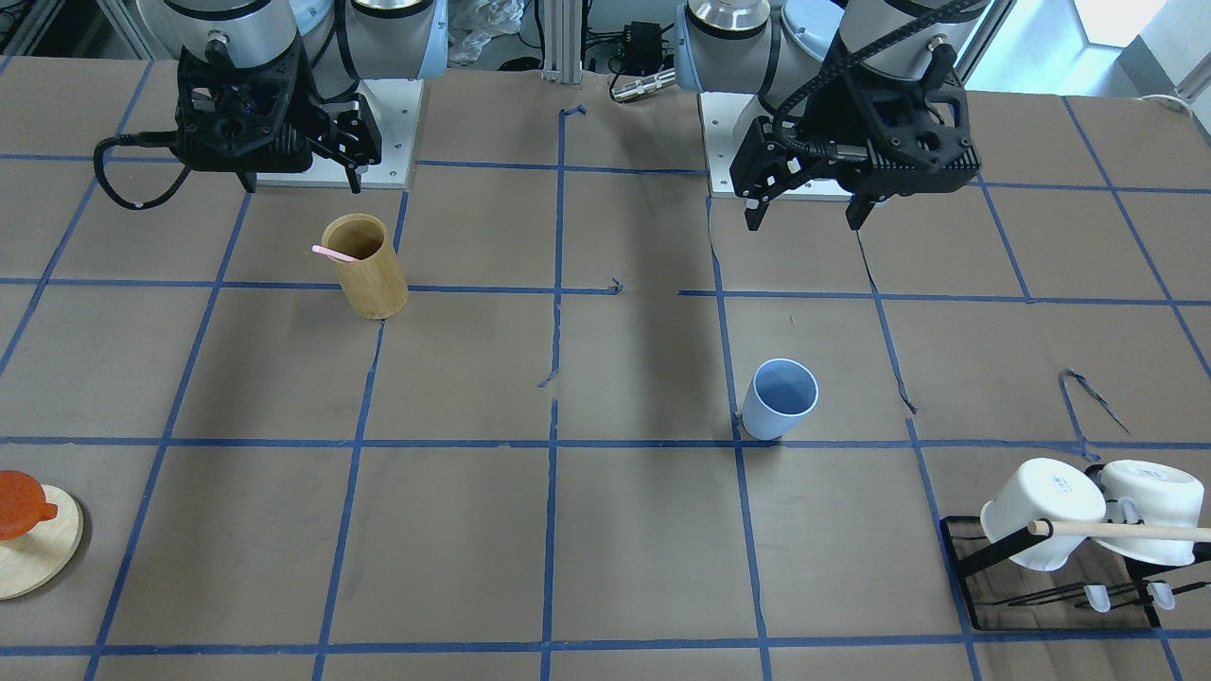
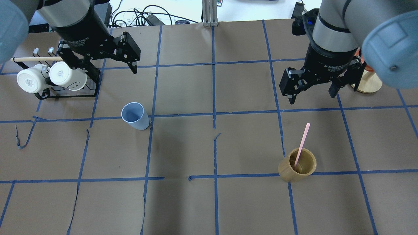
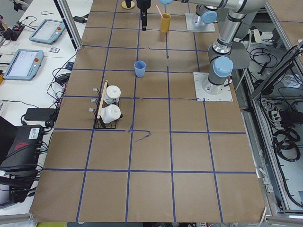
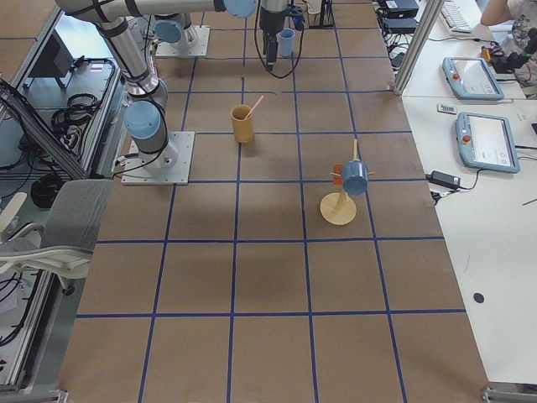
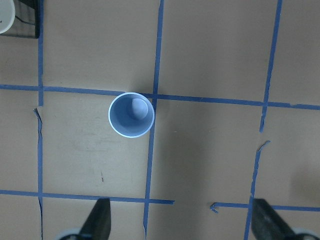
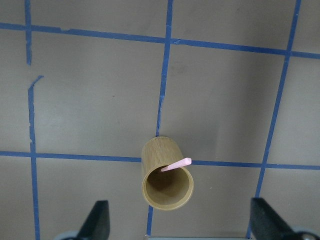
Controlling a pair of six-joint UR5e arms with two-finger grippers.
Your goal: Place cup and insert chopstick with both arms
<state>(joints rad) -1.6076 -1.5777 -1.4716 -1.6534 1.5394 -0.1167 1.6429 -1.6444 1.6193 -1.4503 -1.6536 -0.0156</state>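
The light-blue cup [image 2: 135, 116] stands upright and empty on the table's left half; it also shows in the front view [image 1: 778, 399] and the left wrist view [image 5: 131, 115]. My left gripper [image 2: 111, 68] hangs open and empty above and behind it, also seen from the front [image 1: 804, 222]. One pale-pink chopstick [image 2: 302, 143] leans in the tan bamboo cylinder [image 2: 297, 169] on the right half; both show in the right wrist view, chopstick [image 6: 177, 164] and cylinder [image 6: 167, 192]. My right gripper [image 2: 311, 94] hangs open and empty above it, beyond the cylinder.
A black rack [image 2: 67, 94] with two white mugs and a long wooden dowel [image 2: 36, 59] stands at the far left, well away from my left gripper. A round wooden stand [image 2: 369, 83] with an orange piece sits at the far right, behind my right arm.
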